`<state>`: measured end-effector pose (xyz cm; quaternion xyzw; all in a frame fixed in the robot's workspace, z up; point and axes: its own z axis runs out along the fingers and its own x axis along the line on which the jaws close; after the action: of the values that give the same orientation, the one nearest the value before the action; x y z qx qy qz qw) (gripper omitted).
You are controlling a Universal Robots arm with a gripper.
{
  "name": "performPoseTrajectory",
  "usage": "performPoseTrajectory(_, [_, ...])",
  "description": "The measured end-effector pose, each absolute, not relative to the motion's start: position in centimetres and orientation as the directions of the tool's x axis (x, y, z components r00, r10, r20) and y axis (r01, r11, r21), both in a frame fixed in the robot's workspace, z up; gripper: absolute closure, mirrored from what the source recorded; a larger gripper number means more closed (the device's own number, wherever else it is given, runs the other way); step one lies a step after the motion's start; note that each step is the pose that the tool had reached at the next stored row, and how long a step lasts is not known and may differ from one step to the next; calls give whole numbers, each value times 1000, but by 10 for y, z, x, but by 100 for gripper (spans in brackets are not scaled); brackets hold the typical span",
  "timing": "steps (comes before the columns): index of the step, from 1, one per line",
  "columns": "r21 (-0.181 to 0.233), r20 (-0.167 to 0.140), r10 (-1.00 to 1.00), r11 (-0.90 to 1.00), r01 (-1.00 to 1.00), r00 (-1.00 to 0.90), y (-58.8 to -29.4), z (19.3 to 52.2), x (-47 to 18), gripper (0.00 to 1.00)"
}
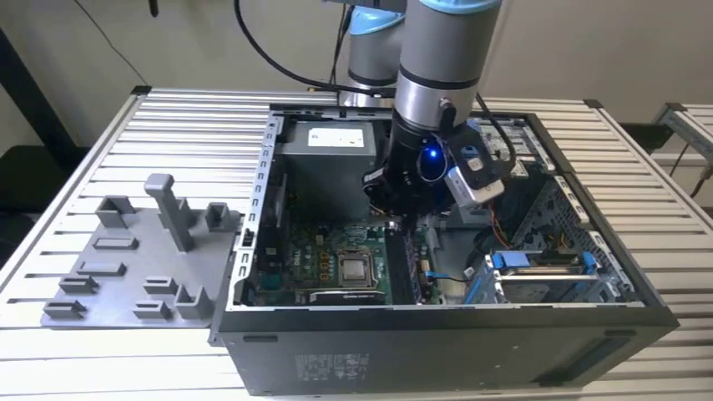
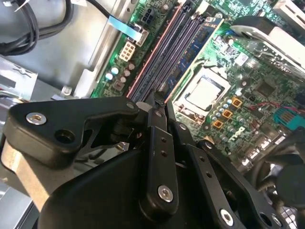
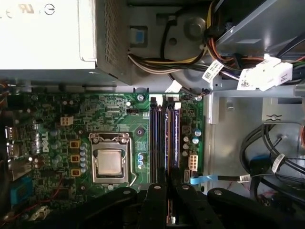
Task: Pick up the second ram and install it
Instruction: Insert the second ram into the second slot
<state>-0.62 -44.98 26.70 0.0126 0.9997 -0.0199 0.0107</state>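
My gripper (image 1: 399, 227) reaches down into the open computer case over the memory slots of the green motherboard (image 1: 317, 251). Its black fingers (image 2: 157, 124) are drawn together and it stands nearly shut at the near end of the slots in both wrist views. The second ram (image 2: 198, 45), a thin blue-green stick, is held on edge at the slots beside the processor socket (image 2: 202, 93) and runs away from my fingertips. From above it is a dark narrow strip (image 3: 166, 143). My fingertips pinch it.
The grey holder tray (image 1: 134, 259) lies on the slatted table at the exterior view's left. Inside the case are the power supply (image 1: 323, 150), bundled cables (image 3: 267, 157) and a drive bay (image 1: 546, 271). Case walls ring the board.
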Motion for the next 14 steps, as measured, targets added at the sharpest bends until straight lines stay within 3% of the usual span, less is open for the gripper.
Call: performPoseTrajectory(14, [-39,-22,27,999,28,-999,-450,241,-9,86])
